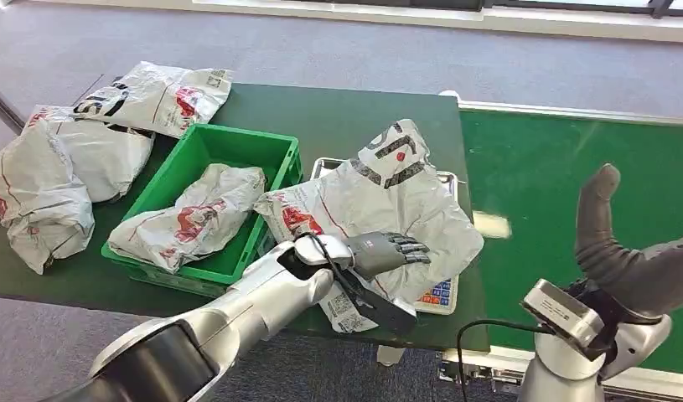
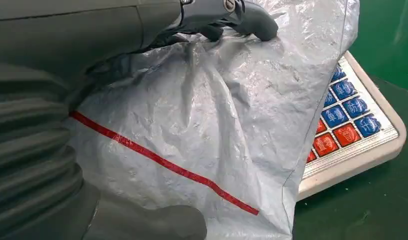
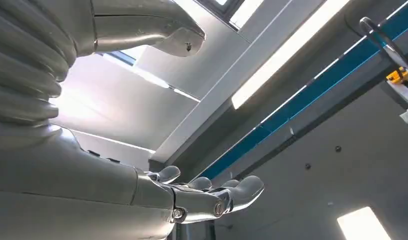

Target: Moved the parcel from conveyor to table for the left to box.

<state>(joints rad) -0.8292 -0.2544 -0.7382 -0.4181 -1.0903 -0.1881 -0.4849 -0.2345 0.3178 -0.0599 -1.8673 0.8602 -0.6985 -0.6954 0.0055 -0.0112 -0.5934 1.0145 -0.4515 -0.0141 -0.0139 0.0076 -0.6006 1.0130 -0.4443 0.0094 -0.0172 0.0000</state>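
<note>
The desk (image 1: pixel 354 113) is carrying the scale (image 1: pixel 442 295), where the parcel (image 1: pixel 380 197) is lying: soft, crinkly, probably light, best gathered at a bunched fold. The left hand (image 1: pixel 380 251) is resting on it; the right hand (image 1: pixel 610 243) is raised open, fingers (image 3: pixel 242 192) spread.

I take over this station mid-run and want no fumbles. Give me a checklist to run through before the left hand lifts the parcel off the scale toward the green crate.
1. Left hand on the parcel: ok, fingers rest on top of it.
2. Firm grip: not ok, the hand is still open.
3. Parcel off the scale: not ok, it lies across it.
4. Room in the green crate: ok, one parcel inside, space beside it.
5. Right hand out of the way: ok, raised and open over the conveyor.
</note>
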